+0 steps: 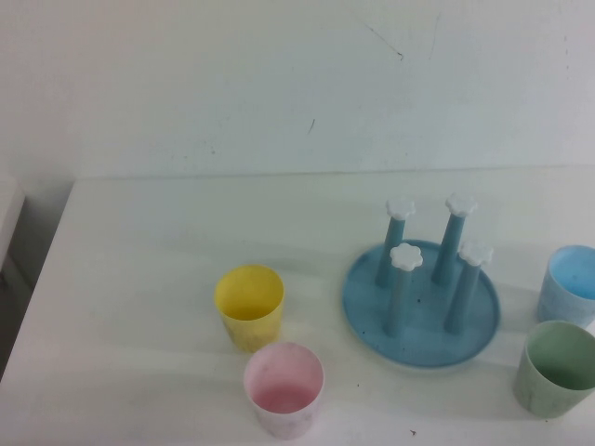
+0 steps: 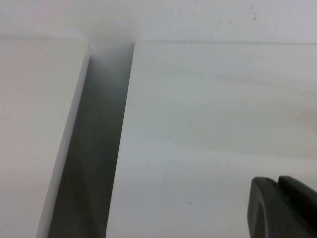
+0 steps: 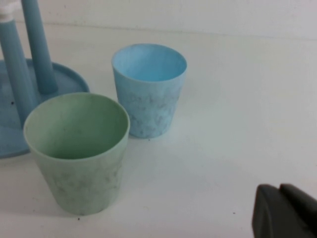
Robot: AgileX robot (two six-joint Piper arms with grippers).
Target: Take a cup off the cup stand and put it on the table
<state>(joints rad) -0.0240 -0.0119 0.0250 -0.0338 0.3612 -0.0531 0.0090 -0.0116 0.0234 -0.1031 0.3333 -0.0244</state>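
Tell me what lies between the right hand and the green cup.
Only bare table, seen in the right wrist view, separates the right hand from the green cup. The left hand is parked elsewhere.

Likely a lab test bench: bare white table (image 1: 139,279) against a plain white wall (image 1: 232,74).

- White surface (image 1: 167,260): plain, flat; its far edge meets a white wall, its left edge drops into a dark gap.
- Cup stand (image 1: 420,307): blue round tray with four upright pegs, right of centre.
- Mint-green cup (image 1: 558,368): upright, mouth up, at the right edge toward the near side, just beside the stand.
- Light blue cup (image 1: 570,283): upright, at the right edge, just behind the green one.
- Yellow cup (image 1: 249,306): upright, left of the stand.
- Pink cup (image 1: 284,388): upright, by the near edge, close to the yellow.
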